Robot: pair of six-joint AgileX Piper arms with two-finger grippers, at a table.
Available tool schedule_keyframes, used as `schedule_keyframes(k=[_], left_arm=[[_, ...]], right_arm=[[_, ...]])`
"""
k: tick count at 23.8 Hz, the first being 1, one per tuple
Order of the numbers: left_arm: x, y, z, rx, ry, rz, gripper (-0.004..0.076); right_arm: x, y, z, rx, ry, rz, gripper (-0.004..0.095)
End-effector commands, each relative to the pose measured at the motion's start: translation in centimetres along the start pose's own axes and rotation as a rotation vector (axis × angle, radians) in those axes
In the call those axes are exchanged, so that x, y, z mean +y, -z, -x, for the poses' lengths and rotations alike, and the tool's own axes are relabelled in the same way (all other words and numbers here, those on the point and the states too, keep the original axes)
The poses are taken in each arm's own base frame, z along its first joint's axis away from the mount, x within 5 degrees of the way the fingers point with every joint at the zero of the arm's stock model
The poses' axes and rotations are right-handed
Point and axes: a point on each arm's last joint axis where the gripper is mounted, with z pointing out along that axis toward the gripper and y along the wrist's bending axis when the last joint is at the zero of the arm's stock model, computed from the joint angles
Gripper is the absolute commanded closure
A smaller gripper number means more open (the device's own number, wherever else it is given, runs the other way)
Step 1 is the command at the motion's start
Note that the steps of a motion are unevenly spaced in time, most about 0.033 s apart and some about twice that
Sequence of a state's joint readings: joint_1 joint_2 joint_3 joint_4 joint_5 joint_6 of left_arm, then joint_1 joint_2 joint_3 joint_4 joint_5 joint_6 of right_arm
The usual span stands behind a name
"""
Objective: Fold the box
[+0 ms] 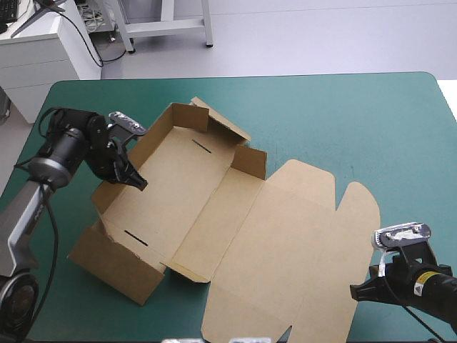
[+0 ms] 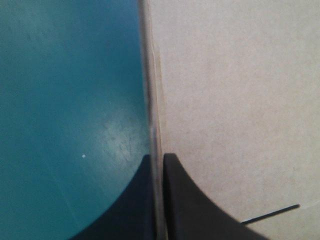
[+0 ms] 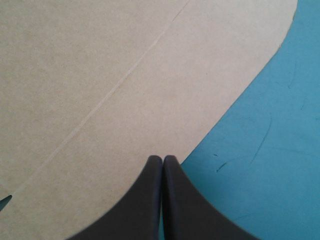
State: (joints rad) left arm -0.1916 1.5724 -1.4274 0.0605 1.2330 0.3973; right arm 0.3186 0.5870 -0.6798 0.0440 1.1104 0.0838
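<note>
The brown box (image 1: pixel 214 207) lies left of the table's middle as an open tray with its walls raised, and its lid (image 1: pixel 300 236) lies flat toward the right. My left gripper (image 1: pixel 139 182) is at the tray's left wall. In the left wrist view that wall's thin edge (image 2: pixel 154 100) runs between the black fingers (image 2: pixel 157 165), which are shut on it, with the box floor (image 2: pixel 235 100) to one side. My right gripper (image 1: pixel 355 290) rests at the lid's near right edge. Its fingers (image 3: pixel 162 161) are shut and meet in a point over the lid's curved rim (image 3: pixel 100 75).
Bare teal-green cover (image 1: pixel 357 121) stretches across the far right of the table and lies outside the left wall (image 2: pixel 65 100). Two thin slots (image 1: pixel 202 146) mark the tray floor. The lid's near edge comes close to the table's front edge.
</note>
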Motion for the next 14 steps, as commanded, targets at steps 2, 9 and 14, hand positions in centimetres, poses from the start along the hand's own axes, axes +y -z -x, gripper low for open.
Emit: schedule_keyframes(k=[2,9,14], left_arm=[[-1.2,1.6,2.7,0.007,-0.147,0.12,0.0732],[-3.6,1.0,7.5,-0.087,-0.413,0.373,0.0732],[-8.5,2.6,10.2,-0.279,-0.625,0.523,0.0732]], right_arm=[[0.1,0.6,0.8,-0.053,-0.012,0.007,0.0927],[0.1,0.6,0.8,-0.053,-0.033,0.007,0.0927],[0.1,0.6,0.7,-0.047,-0.035,0.007,0.0927]])
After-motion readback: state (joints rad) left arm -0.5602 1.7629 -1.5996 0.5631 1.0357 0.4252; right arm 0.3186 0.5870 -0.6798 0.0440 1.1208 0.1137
